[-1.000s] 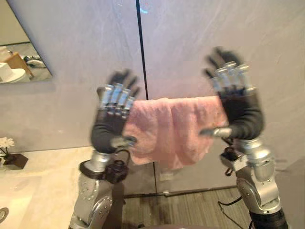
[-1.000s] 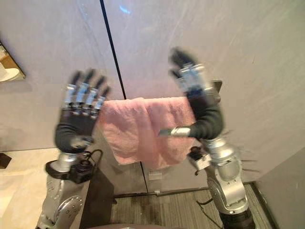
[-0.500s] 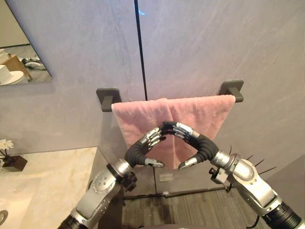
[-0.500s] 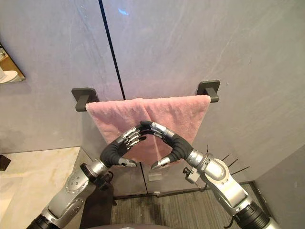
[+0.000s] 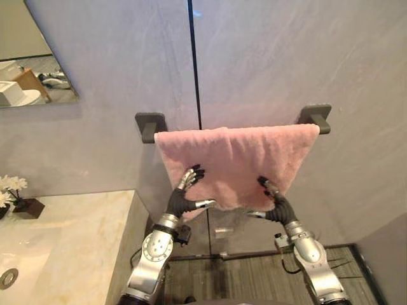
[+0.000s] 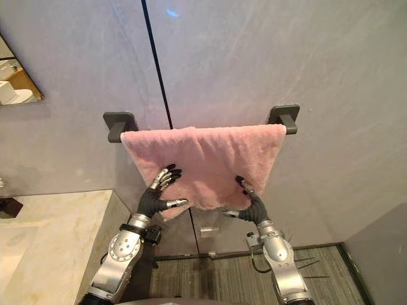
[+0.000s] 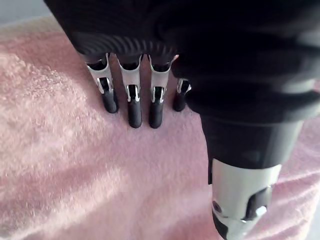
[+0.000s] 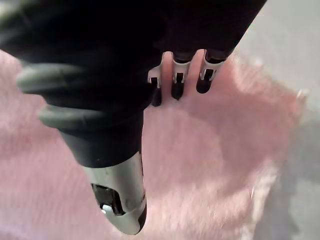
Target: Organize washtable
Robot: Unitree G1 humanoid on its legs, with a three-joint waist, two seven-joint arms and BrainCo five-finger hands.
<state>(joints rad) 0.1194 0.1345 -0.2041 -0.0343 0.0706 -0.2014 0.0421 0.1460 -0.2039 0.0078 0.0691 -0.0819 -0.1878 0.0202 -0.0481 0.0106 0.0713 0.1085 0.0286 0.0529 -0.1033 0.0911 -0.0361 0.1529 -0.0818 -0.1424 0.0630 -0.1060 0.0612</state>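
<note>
I noted the pink towel (image 5: 235, 162) draped between two dark square brackets (image 5: 149, 125) on the smooth grey stone wall (image 5: 286, 57). A pale marble counter (image 5: 70, 235), white flowers (image 5: 9, 185) and a mirror (image 5: 32, 76) sat off to the left. The left hand (image 5: 178, 201) and right hand (image 5: 277, 207) lay against the fluffy cloth's lower part, fingers straight and released, dark tips touching the pile.
</note>
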